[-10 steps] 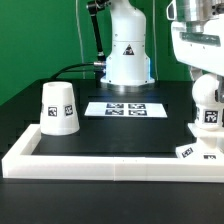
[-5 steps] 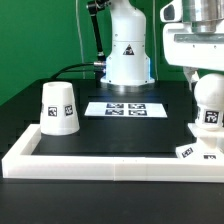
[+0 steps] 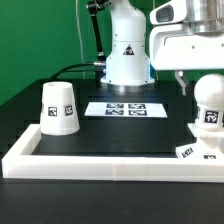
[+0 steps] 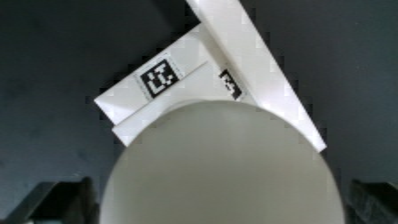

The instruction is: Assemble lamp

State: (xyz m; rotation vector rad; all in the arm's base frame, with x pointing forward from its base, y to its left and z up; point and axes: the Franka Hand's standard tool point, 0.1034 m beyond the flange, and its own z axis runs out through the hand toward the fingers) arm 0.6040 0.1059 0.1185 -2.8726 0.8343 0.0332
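Note:
The rounded white bulb [image 3: 208, 102] stands upright on the flat square base [image 3: 197, 152] at the exterior view's right, against the border rail. My gripper [image 3: 200, 82] hangs just above the bulb's top, open, with one finger [image 3: 183, 86] showing beside the bulb. In the wrist view the bulb [image 4: 217, 165] fills the middle, and the dark fingers [image 4: 54, 203] stand apart from it on either side. The base [image 4: 157, 95] with its tags lies beyond the bulb. The cup-like shade [image 3: 58, 107] stands mouth down at the exterior view's left.
The white border rail [image 3: 100, 165] runs along the front and left of the black table, and shows in the wrist view [image 4: 249, 40]. The marker board [image 3: 125, 108] lies in the middle. The arm's white pedestal [image 3: 128, 55] and cables stand behind it.
My gripper has stayed open above the bulb. The bulb stays standing on the base.

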